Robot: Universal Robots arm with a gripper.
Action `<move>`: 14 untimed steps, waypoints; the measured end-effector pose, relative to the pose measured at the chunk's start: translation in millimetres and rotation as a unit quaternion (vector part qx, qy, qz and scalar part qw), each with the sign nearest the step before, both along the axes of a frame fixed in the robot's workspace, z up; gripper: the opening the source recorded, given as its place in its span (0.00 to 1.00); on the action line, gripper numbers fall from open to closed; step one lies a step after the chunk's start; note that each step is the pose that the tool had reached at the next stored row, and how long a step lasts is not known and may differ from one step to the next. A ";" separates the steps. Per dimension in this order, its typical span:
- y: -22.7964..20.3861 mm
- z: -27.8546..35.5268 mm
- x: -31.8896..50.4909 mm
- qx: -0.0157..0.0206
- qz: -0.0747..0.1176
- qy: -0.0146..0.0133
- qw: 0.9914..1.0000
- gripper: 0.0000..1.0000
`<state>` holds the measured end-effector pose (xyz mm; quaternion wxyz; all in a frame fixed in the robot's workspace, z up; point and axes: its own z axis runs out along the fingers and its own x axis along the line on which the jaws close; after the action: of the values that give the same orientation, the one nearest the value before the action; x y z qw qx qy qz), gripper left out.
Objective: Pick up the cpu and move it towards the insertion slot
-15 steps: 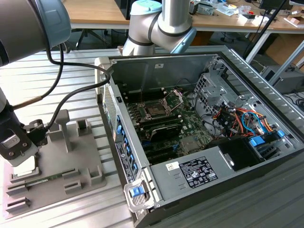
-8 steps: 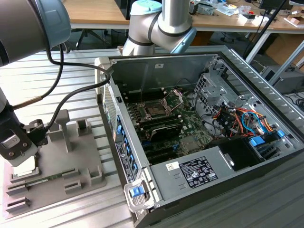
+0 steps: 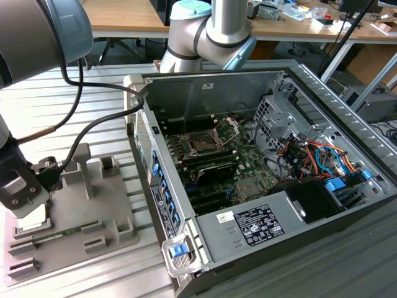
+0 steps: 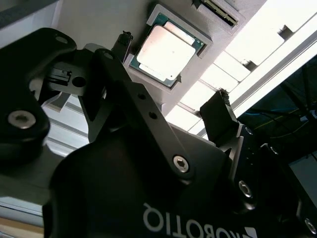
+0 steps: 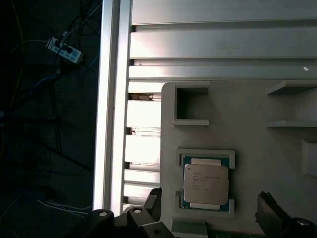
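Ribbed aluminium table (image 3: 105, 105) carries a grey plastic tray (image 3: 108, 205) at the exterior view's left and an open computer case (image 3: 167, 198) just beside it, filling the middle and the exterior view's right. Nearest, the arm's gripper (image 4: 172, 67) hangs over the tray's outer end with its two black fingers (image 4: 220, 106) spread wide and nothing between them. The cpu (image 5: 206, 184) lies flat in a square framed recess of the tray, silvery top up with a thin dark rim showing around it. In both wrist views the fingertips stand one to each side of the chip and clear of it. A long green memory stick (image 4: 216, 9) rests in a narrow slot of the tray close to the chip's recess, and several upright grey posts rise from the tray farther along. Beyond the tray, inside the case, the insertion slot (image 3: 203, 144) sits on the green board, dark and square in a silver frame, its metal load plate (image 3: 226, 130) tilted up; it is well apart from the chip. Wooden desks (image 3: 124, 18) stand behind the arm's base.
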<state>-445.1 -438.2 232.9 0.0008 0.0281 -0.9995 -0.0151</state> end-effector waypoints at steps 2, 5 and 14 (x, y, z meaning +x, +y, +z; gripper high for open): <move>0.0 -0.3 0.0 0.000 0.000 0.000 1.000 0.84; 0.0 -0.7 0.0 0.001 0.000 0.000 1.000 0.84; 0.7 -15.7 0.0 0.001 0.011 0.000 1.000 0.76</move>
<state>-445.1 -437.5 217.2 0.0008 0.0389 -0.9991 -0.0163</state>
